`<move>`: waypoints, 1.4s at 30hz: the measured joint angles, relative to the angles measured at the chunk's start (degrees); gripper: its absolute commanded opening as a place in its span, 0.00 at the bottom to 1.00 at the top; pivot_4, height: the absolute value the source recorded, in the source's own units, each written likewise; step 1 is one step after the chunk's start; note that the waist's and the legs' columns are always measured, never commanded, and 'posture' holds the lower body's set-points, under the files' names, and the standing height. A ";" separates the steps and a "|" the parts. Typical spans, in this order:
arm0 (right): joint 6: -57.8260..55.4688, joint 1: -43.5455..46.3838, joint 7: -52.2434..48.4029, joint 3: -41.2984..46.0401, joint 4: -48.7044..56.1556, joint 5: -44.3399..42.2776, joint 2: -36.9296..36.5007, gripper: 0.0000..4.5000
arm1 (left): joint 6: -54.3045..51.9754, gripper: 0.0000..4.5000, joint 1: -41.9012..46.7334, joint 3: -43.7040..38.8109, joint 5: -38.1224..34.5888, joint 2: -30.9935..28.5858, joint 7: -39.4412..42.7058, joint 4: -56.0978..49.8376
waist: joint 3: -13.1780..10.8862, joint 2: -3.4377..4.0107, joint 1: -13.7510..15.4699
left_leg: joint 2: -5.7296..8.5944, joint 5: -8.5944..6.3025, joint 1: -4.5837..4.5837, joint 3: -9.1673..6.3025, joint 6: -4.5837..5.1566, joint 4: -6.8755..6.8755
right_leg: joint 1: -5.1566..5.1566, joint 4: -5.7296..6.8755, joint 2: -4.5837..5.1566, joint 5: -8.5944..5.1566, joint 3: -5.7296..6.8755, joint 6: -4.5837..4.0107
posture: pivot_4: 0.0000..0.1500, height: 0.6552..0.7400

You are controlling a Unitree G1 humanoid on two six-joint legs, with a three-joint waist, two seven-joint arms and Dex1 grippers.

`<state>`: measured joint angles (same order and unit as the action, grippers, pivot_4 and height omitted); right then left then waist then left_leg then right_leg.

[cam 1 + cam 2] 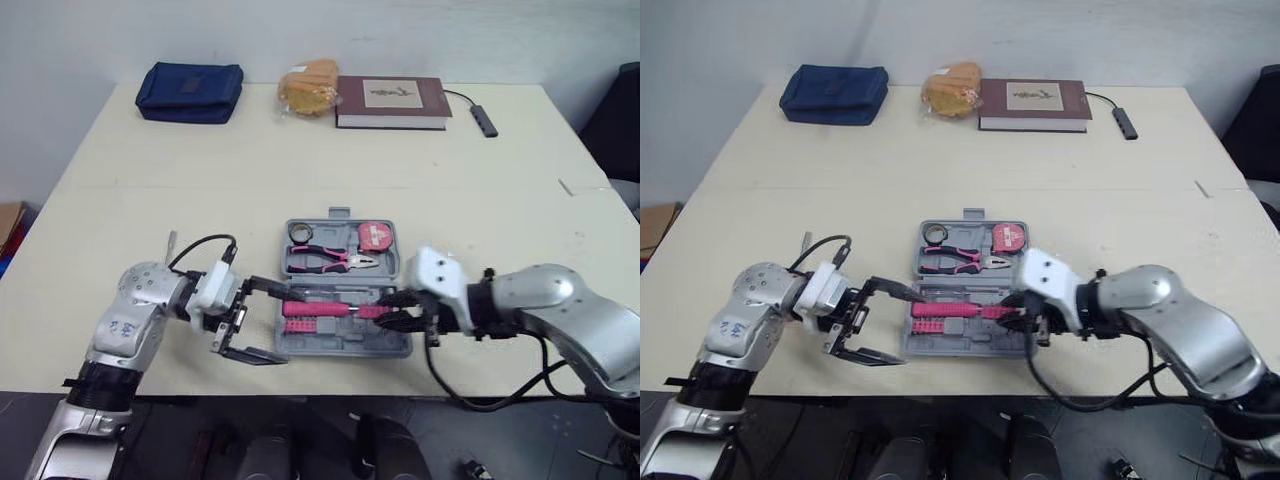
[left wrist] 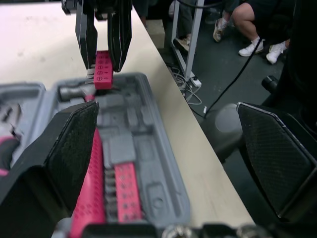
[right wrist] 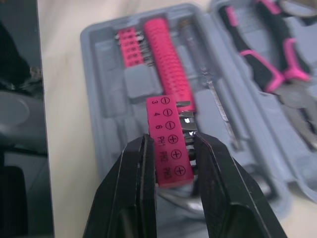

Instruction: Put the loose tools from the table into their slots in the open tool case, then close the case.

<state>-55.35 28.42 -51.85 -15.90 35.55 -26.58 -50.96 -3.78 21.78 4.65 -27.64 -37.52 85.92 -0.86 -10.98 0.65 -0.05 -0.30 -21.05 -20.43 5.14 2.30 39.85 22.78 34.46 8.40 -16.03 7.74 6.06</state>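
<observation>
I see the right gripper [image 3: 171, 144] clenched on the pink bit holder [image 3: 166, 124], over the right end of the open tool case [image 1: 340, 348], near half. Left gripper [image 1: 262, 320] is spread wide at the case's left edge.

left gripper [image 1: 284, 324] jaws wide | right gripper [image 3: 171, 148] jaws clamped, wrist tilted downward
</observation>
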 measured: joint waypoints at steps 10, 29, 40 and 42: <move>-0.76 5.07 0.72 -8.52 -3.32 4.35 2.40 0.17 | 0.72 1.00 -2.04 -0.76 0.95 -0.88 -1.84 1.22 | 0.00 -0.01 -0.09 | 0.14 -0.05 -0.18 0.00 0.14 0.00 | 0.06 0.11 -0.08 0.04 0.13 0.07 | 1.00 1.00; 1.38 7.66 -2.12 -12.32 -8.50 8.68 6.10 0.17 | -0.63 1.00 -2.24 -0.82 1.08 -0.91 -4.65 1.26 | 0.01 -0.02 -0.26 | 0.08 -0.05 -0.16 0.00 0.14 0.05 | 0.06 0.19 -0.20 0.04 0.11 0.08 | 1.00 1.00; -1.29 9.78 -4.49 -13.16 -8.10 8.89 6.21 0.17 | -1.45 1.00 -2.38 -0.67 1.15 -0.91 -5.09 1.25 | 0.01 -0.02 -0.19 | 0.08 -0.06 -0.17 0.00 0.12 0.04 | 0.06 0.14 -0.17 0.04 0.12 0.07 | 1.00 1.00; -1.74 9.79 -5.15 -13.31 -7.63 8.63 6.24 0.17 | -1.46 1.00 -2.38 -0.67 1.15 -0.91 -5.10 1.25 | 0.01 -0.02 -0.18 | 0.08 -0.06 -0.17 0.00 0.12 0.03 | 0.06 0.13 -0.16 0.04 0.13 0.07 | 1.00 1.00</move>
<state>-57.09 38.20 -57.00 -29.22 27.92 -17.95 -44.72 -5.23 19.41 3.98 -26.49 -38.43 80.82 0.40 -10.97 0.63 -0.23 -0.23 -21.11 -20.60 5.14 2.43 39.89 22.84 34.59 8.24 -15.99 7.87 6.13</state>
